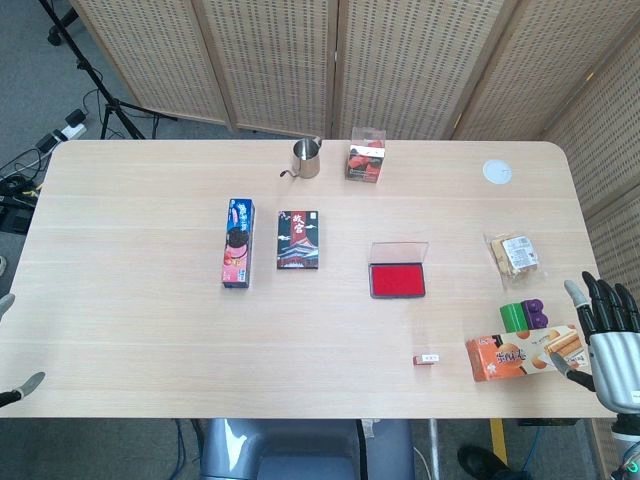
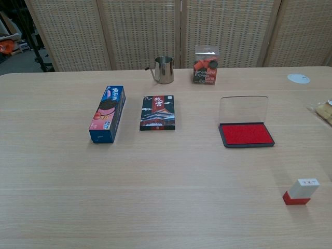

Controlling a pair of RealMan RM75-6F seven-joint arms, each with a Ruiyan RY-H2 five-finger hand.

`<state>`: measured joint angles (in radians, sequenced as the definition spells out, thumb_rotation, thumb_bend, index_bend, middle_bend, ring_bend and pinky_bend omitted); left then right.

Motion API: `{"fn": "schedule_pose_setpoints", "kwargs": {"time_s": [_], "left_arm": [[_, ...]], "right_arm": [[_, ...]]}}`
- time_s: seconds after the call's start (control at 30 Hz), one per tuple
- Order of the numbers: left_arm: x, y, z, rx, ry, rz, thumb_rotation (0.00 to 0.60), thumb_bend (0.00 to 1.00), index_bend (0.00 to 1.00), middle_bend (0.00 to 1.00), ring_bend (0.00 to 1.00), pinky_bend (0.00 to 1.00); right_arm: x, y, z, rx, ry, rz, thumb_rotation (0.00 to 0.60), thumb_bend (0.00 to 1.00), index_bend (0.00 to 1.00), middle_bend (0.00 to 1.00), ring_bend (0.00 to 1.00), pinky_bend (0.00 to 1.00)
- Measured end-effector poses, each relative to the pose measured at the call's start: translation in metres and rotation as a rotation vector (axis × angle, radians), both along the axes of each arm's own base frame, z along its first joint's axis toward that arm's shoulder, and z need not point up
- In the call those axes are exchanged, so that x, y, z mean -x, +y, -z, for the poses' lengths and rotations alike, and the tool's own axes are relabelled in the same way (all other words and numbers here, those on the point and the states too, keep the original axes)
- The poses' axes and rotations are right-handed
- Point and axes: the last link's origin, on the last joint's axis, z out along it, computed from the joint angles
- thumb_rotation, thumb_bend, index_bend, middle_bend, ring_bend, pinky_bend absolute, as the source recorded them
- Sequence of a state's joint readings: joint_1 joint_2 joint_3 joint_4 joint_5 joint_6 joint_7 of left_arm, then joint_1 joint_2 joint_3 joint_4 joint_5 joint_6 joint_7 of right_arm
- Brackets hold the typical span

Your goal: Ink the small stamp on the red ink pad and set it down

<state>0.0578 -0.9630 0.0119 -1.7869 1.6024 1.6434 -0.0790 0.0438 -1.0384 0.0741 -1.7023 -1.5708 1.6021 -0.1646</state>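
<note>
The small stamp (image 1: 427, 359) (image 2: 301, 191), white with a red base, stands upright near the table's front edge. Behind it sits the red ink pad (image 1: 398, 281) (image 2: 247, 134) with its clear lid standing open. My right hand (image 1: 605, 335) hovers at the table's right front corner, well to the right of the stamp, fingers spread and holding nothing. Of my left hand (image 1: 18, 392) only two separate fingertips show at the far left edge of the head view, with nothing between them. Neither hand appears in the chest view.
An orange biscuit box (image 1: 520, 354) and a green-and-purple item (image 1: 525, 316) lie between the stamp and my right hand. A snack bag (image 1: 512, 252), a white disc (image 1: 497, 171), a steel cup (image 1: 306, 158), a clear box (image 1: 366, 159), a dark box (image 1: 299, 240) and a blue cookie box (image 1: 237, 243) lie further off.
</note>
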Motion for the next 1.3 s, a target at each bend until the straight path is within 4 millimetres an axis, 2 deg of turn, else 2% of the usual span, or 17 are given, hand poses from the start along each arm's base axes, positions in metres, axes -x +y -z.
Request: {"fn": "schedule_pose_setpoints", "kwargs": {"time_s": [0.3,0.33,0.37,0.4,0.43,0.47,0.5,0.57,0.63,0.67,0.77,1.0,1.2,1.3], "left_arm": [[0.003,0.000,-0.004,0.000,-0.020,-0.015,0.600,0.00,0.00,0.00,0.00,0.00],[0.003,0.001,-0.005,0.000,-0.021,-0.014,0.600,0.00,0.00,0.00,0.00,0.00],[0.002,0.001,-0.005,-0.001,-0.022,-0.013,0.600,0.00,0.00,0.00,0.00,0.00],[0.002,0.001,-0.005,-0.001,-0.023,-0.013,0.600,0.00,0.00,0.00,0.00,0.00],[0.002,0.001,-0.005,-0.001,-0.023,-0.013,0.600,0.00,0.00,0.00,0.00,0.00],[0.002,0.001,-0.005,0.000,-0.024,-0.014,0.600,0.00,0.00,0.00,0.00,0.00],[0.002,0.001,-0.005,0.001,-0.025,-0.015,0.600,0.00,0.00,0.00,0.00,0.00],[0.003,0.002,-0.005,0.002,-0.027,-0.020,0.600,0.00,0.00,0.00,0.00,0.00],[0.004,0.003,-0.005,0.001,-0.029,-0.025,0.600,0.00,0.00,0.00,0.00,0.00],[0.005,0.003,-0.005,0.000,-0.030,-0.028,0.600,0.00,0.00,0.00,0.00,0.00],[0.006,0.005,-0.005,0.001,-0.029,-0.037,0.600,0.00,0.00,0.00,0.00,0.00],[0.007,0.011,-0.004,0.006,-0.019,-0.057,0.600,0.00,0.00,0.00,0.00,0.00],[0.009,0.015,0.000,0.016,-0.007,-0.074,0.600,0.00,0.00,0.00,0.00,0.00],[0.008,0.016,0.001,0.016,-0.003,-0.074,0.600,0.00,0.00,0.00,0.00,0.00]], "right_arm": [[-0.001,-0.001,0.001,-0.002,-0.023,0.012,0.600,0.00,0.00,0.00,0.00,0.00],[-0.002,-0.001,0.001,-0.004,-0.025,0.008,0.600,0.00,0.00,0.00,0.00,0.02],[-0.002,-0.002,0.002,-0.008,-0.029,0.000,0.600,0.00,0.00,0.05,0.03,0.08],[-0.003,-0.002,0.002,-0.012,-0.033,-0.007,0.600,0.00,0.00,0.11,0.08,0.13],[-0.004,-0.002,0.003,-0.017,-0.036,-0.014,0.600,0.00,0.00,0.22,0.20,0.22],[-0.004,-0.003,0.004,-0.023,-0.043,-0.023,0.600,0.00,0.00,0.36,0.37,0.34],[-0.005,-0.003,0.005,-0.026,-0.050,-0.028,0.600,0.00,0.00,0.45,0.49,0.44],[-0.005,-0.005,0.009,-0.035,-0.060,-0.040,0.600,0.00,0.00,0.68,0.76,0.74],[-0.005,-0.007,0.012,-0.052,-0.067,-0.050,0.600,0.00,0.00,0.81,0.90,0.92],[-0.005,-0.008,0.015,-0.066,-0.069,-0.059,0.600,0.00,0.00,0.86,0.96,0.98],[-0.006,-0.010,0.024,-0.124,-0.065,-0.075,0.600,0.00,0.00,0.92,1.00,1.00],[-0.013,-0.011,0.060,-0.323,-0.033,-0.109,0.600,0.00,0.00,0.94,1.00,1.00],[-0.014,-0.016,0.090,-0.411,0.030,-0.118,0.600,0.00,0.14,0.95,1.00,1.00],[-0.014,-0.018,0.101,-0.445,0.033,-0.108,0.600,0.04,0.22,0.95,1.00,1.00]]}}
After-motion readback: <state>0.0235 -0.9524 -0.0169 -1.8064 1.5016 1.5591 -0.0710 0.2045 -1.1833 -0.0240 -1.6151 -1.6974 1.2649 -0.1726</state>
